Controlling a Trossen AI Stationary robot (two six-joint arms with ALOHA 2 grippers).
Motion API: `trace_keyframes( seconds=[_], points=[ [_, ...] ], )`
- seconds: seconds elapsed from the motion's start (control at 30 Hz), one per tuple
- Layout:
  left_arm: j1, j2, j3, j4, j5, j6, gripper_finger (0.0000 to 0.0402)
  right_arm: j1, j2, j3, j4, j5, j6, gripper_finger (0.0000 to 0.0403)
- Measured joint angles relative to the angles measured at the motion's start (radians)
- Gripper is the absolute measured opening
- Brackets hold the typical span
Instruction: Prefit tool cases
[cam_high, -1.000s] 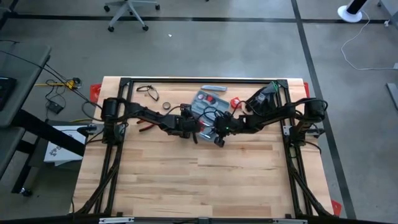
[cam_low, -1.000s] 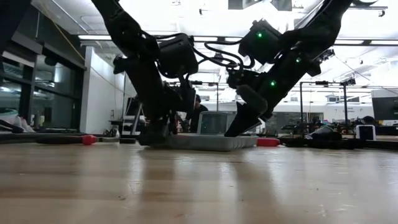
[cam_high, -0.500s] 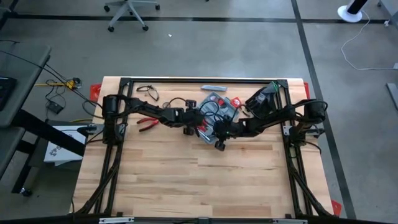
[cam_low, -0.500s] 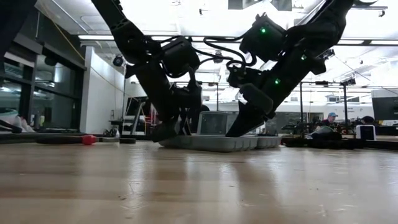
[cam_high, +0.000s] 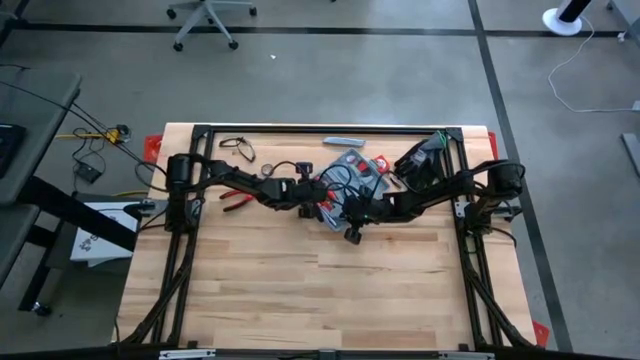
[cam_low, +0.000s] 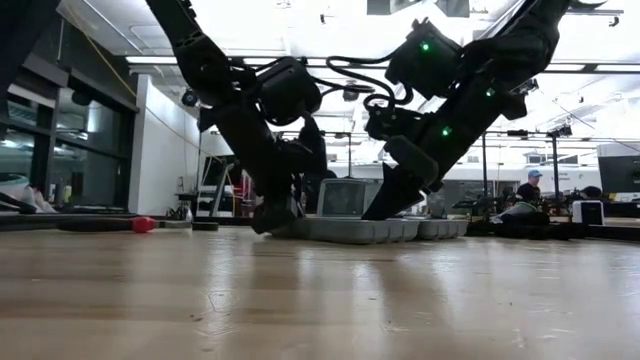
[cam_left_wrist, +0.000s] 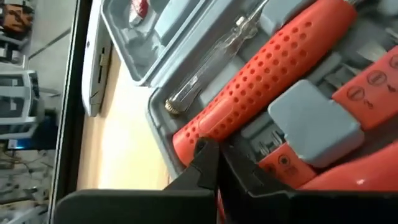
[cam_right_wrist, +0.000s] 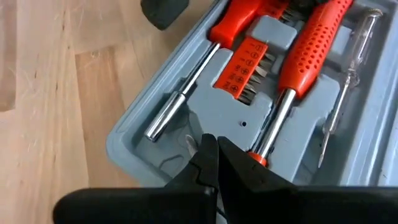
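The blue-grey tool case (cam_high: 348, 181) is laid open and flat at the bench's far middle, red-handled tools seated in its moulded tray.

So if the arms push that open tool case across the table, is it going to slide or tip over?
Probably slide: the tool case lies flat and low on the smooth wooden table. It looks like stiff moulded plastic, so it shouldn't flex. The red-handled screwdriver sits in a fitted recess and likely stays put.

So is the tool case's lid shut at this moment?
No: the right wrist view looks straight into the open tool case, where a red-handled screwdriver and a metal-tipped driver lie in moulded slots.
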Motion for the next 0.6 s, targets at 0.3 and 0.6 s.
trace_keyframes(
  seconds=[0.3,0.6],
  points=[
    [-0.001,-0.057,0.002,-0.050,-0.122,0.054,0.0003,0.005,-0.005,-0.037,0.019,0.004,0.050,0.0000],
    [0.109,-0.065,0.004,-0.143,0.192,-0.016,0.0001,0.021,-0.008,-0.147,0.225,0.018,0.129,0.0000]
  ],
)
